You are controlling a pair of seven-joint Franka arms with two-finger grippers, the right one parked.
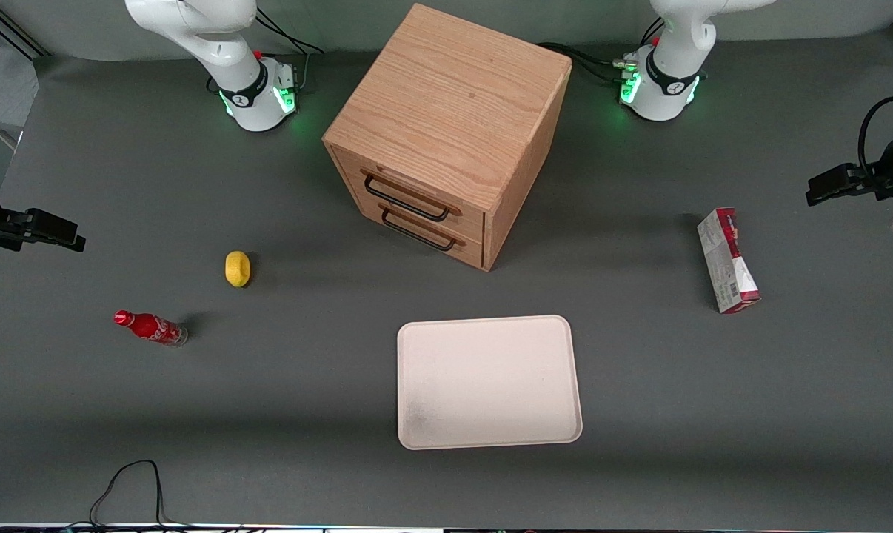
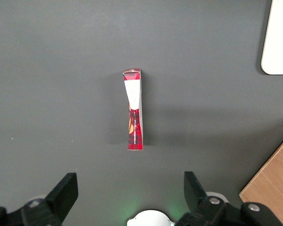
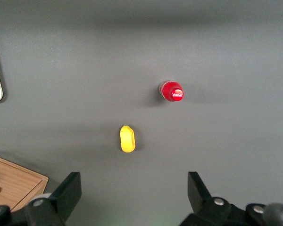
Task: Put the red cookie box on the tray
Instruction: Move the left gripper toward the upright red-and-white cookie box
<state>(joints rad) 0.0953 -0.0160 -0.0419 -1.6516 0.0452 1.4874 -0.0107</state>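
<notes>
Open tool (image 2: 127, 188) above red cookie box (image 1: 726, 260), apart from tray (image 1: 489, 381).

Robot lab: bench-mounted arms (image 1: 250, 81), grey table (image 1: 84, 185).

The red cookie box (image 1: 727, 260) (image 2: 134, 109) stands on its narrow edge on the tabletop, toward the working arm's end. The cream-white tray (image 1: 489, 382) (image 2: 278, 37) lies flat, well apart from it, with nothing on it.

Gripper (image 2: 127, 188) hangs wide open above the red cookie box (image 1: 726, 260); bare mat (image 1: 639, 348) runs between box and tray (image 1: 489, 382), wooden cabinet (image 1: 446, 133) standing clear of it
</notes>
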